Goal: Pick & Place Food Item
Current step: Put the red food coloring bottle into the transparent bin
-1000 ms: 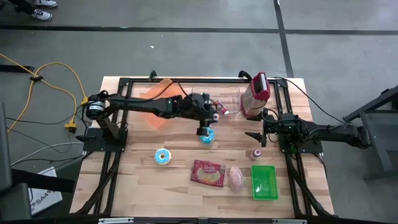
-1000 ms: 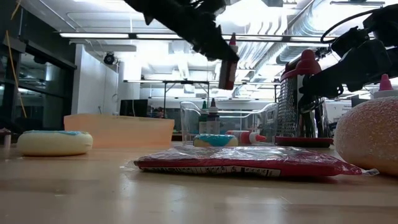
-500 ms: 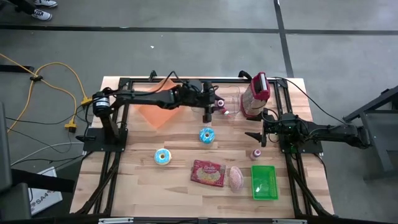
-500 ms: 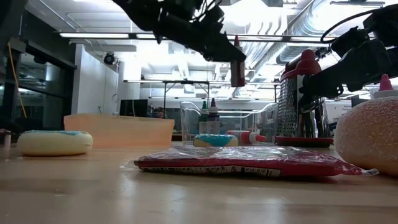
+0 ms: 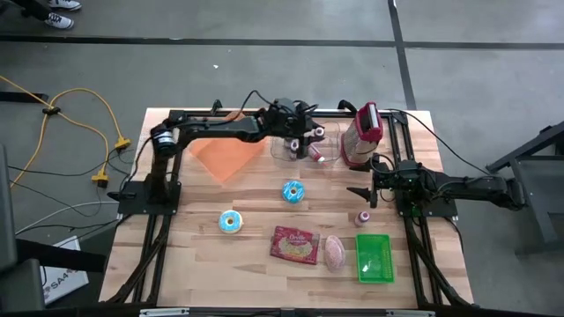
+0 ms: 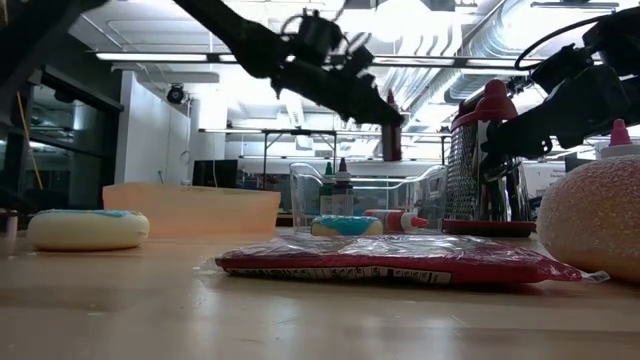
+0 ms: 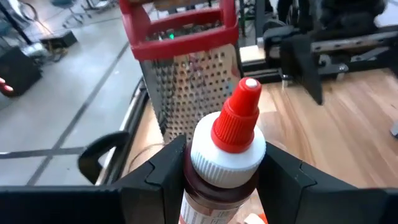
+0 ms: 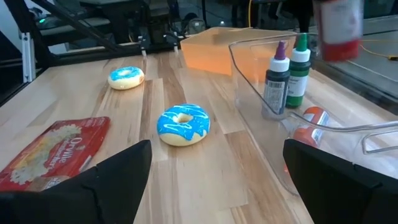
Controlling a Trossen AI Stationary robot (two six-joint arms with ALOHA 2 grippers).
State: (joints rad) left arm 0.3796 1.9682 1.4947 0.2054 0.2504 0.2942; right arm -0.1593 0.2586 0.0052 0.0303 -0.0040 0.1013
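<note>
From above, the left pincer (image 5: 298, 141) is stretched over the clear plastic bin (image 5: 328, 132) at the far edge of the pale wooden counter (image 5: 194, 220), clamped on a small dark sauce bottle with a red nozzle cap (image 5: 296, 145), presumably so the bottle can go down into the bin. The right pincer (image 5: 359, 193) waits low near its own side, fingers spread wide and empty. On the boards lie a blue-iced doughnut (image 5: 293, 192), a second pale doughnut with blue icing (image 5: 230, 222), a red printed food packet (image 5: 295, 246), a pink speckled loaf-shaped item (image 5: 335, 253), a green square tray (image 5: 374, 258) and an orange box (image 5: 228, 151).

At counter level, the bottle (image 6: 391, 140) hangs upright, above the bin (image 6: 366, 197) and clear of its rim. Inside the bin stand a green-capped and a dark purple-capped bottle (image 6: 335, 194), with a red-capped one lying on its side (image 6: 402, 219). The red-handled metal box grater (image 6: 484, 165) stands just beside the bin.

The left wrist view shows both dark fingers pressed against the bottle's neck below its white collar (image 7: 227, 155), held upright so it should land standing; the grater (image 7: 186, 68) is close behind it.

The right wrist view looks across the blue doughnut (image 8: 183, 124) to the bin (image 8: 261, 130), where the two standing bottles (image 8: 287, 78) occupy one corner, leaving room beside them, and the carried bottle (image 8: 338, 25) shows above the rim.
</note>
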